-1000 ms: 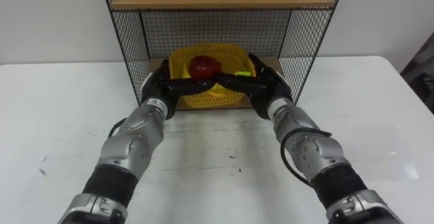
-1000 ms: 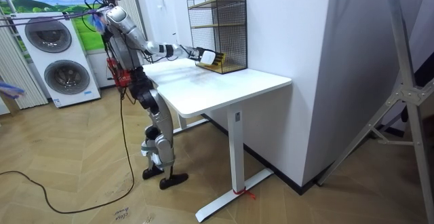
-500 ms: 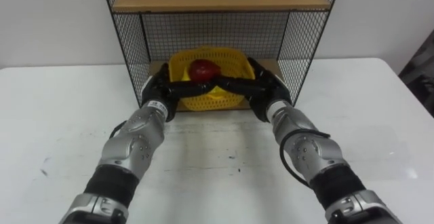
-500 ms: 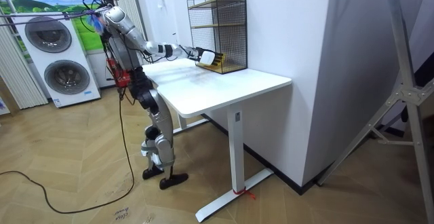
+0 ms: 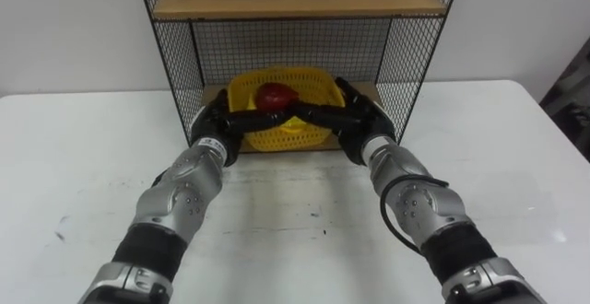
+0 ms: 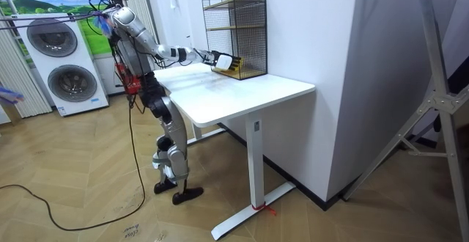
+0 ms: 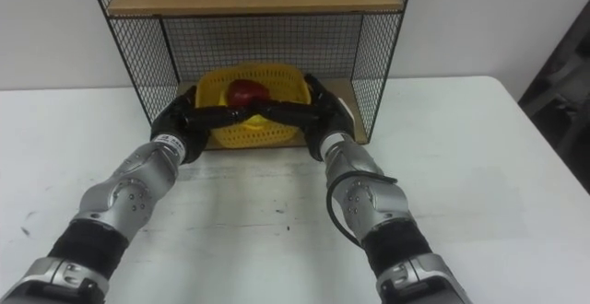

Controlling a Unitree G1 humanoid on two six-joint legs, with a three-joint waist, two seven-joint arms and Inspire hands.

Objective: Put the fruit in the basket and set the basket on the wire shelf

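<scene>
Basket [image 5: 286, 136] with red fruit [image 5: 273, 95] is sitting inside the wire shelf's [image 5: 180, 64] bottom bay, between my left hand [image 5: 221, 118] and right hand [image 5: 359, 120]; I am gripping its rim with both to hold it level for set-down.

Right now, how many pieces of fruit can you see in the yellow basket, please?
1: a round red fruit, centred in the yellow plastic basket; others may be hidden.

Yellow basket [image 5: 277, 136], red fruit [image 5: 274, 96], black wire shelf [image 5: 295, 41], white table [image 5: 83, 157]
</scene>
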